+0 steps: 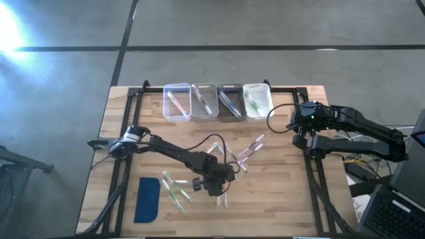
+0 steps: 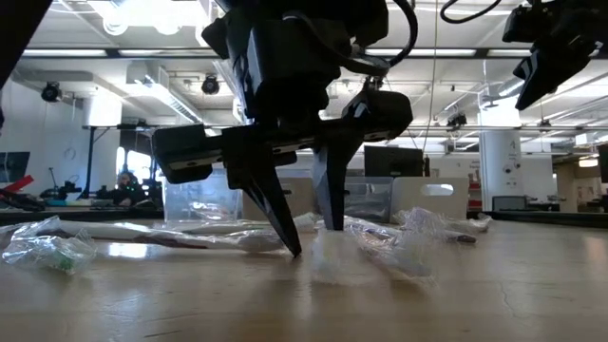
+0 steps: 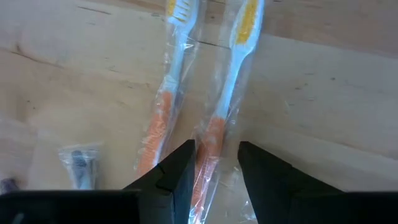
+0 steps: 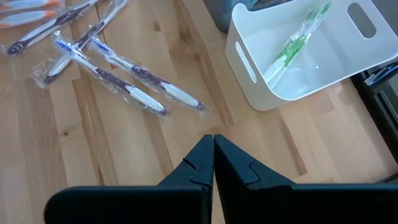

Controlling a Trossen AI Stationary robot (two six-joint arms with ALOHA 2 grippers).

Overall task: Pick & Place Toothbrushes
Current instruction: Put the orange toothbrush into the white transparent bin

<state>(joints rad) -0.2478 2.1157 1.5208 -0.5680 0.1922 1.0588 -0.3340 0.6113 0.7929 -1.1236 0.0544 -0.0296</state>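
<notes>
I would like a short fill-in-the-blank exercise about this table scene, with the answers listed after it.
1. The left gripper has an orange-handled toothbrush between its ___ fingers.
2. The right gripper is ___.
3. The white bin holds a ___ toothbrush.
4. The row holds ___ bins.

Answers: open; shut; green; four

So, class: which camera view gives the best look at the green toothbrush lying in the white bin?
The right wrist view: the wrapped green toothbrush lies plainly inside the white bin. The high view shows it only as a small green streak. The low view hides it, and the left wrist view misses it.
</notes>
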